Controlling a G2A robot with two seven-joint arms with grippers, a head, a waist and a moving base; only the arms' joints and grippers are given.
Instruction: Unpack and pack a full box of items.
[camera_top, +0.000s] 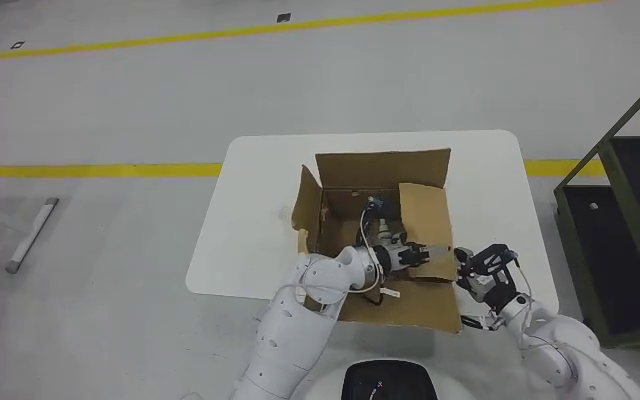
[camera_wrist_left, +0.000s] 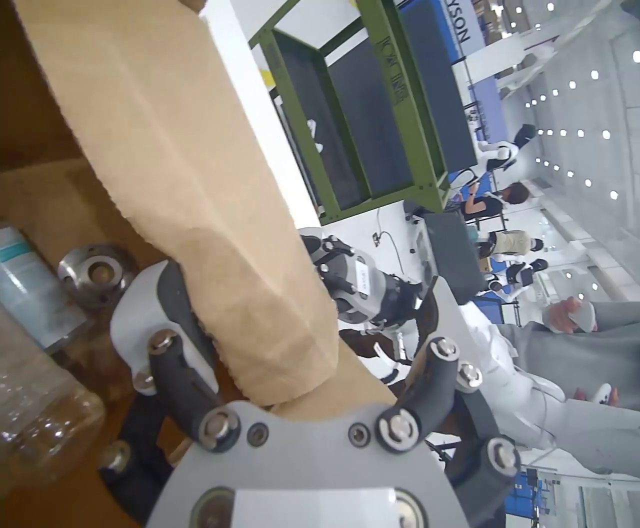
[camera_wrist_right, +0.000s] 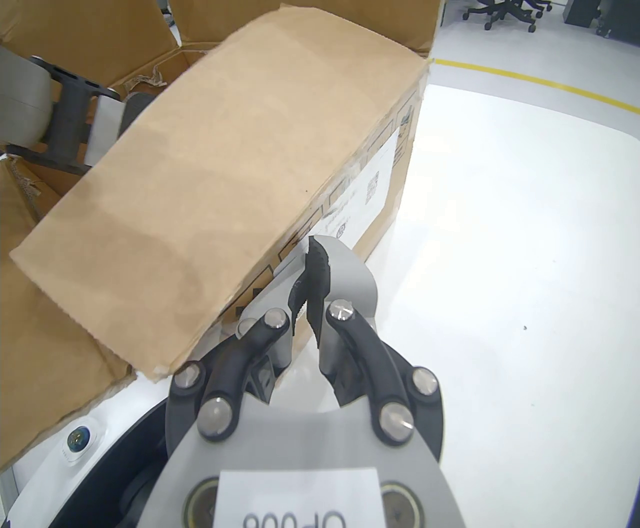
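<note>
I see the box on the table holding a bottle and flange, my left gripper spread wide astride its flap, my right gripper clenched empty beside its outer wall.

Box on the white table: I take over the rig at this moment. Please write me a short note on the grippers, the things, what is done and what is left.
Left gripper: open, straddling the flap on the robot's right side of the box.
Right gripper: shut, empty, beside the box's outer wall, over the table.
Inside the box: clear bottle, metal flange, teal-labelled container.
Done: flaps open except the right one.
Left: take the items out, then pack them back.
</note>
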